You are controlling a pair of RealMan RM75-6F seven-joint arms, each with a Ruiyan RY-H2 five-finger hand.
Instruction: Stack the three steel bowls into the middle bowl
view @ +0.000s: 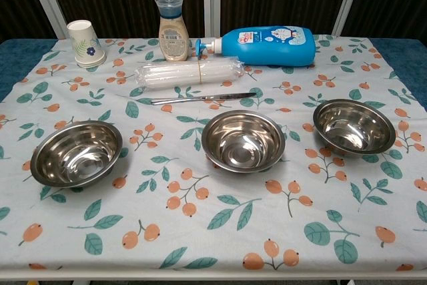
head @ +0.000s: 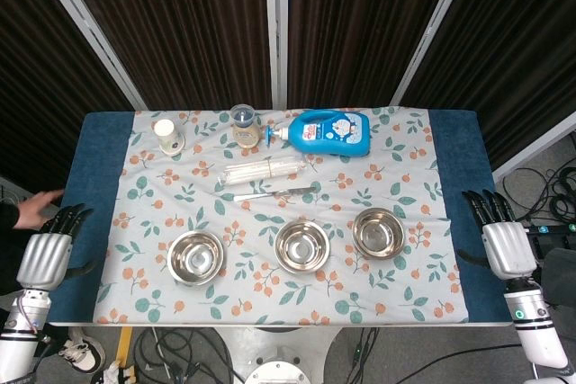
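Note:
Three empty steel bowls stand apart in a row on the floral cloth near the front edge: the left bowl [head: 196, 256] [view: 76, 153], the middle bowl [head: 302, 245] [view: 243, 140] and the right bowl [head: 378, 232] [view: 353, 125]. My left hand [head: 49, 252] hangs off the table's left side, fingers straight and holding nothing. At the right edge my right hand [head: 500, 236] does the same. Neither hand touches a bowl, and the chest view shows no hand.
Behind the bowls lie a knife [head: 274, 193] [view: 202, 98] and a clear bag of straws [head: 261, 170] [view: 188, 73]. Further back are a paper cup [head: 167, 136] [view: 85, 43], a small bottle [head: 244, 125] [view: 172, 29] and a blue detergent bottle on its side [head: 328, 132] [view: 267, 45]. A person's hand [head: 36, 209] shows at far left.

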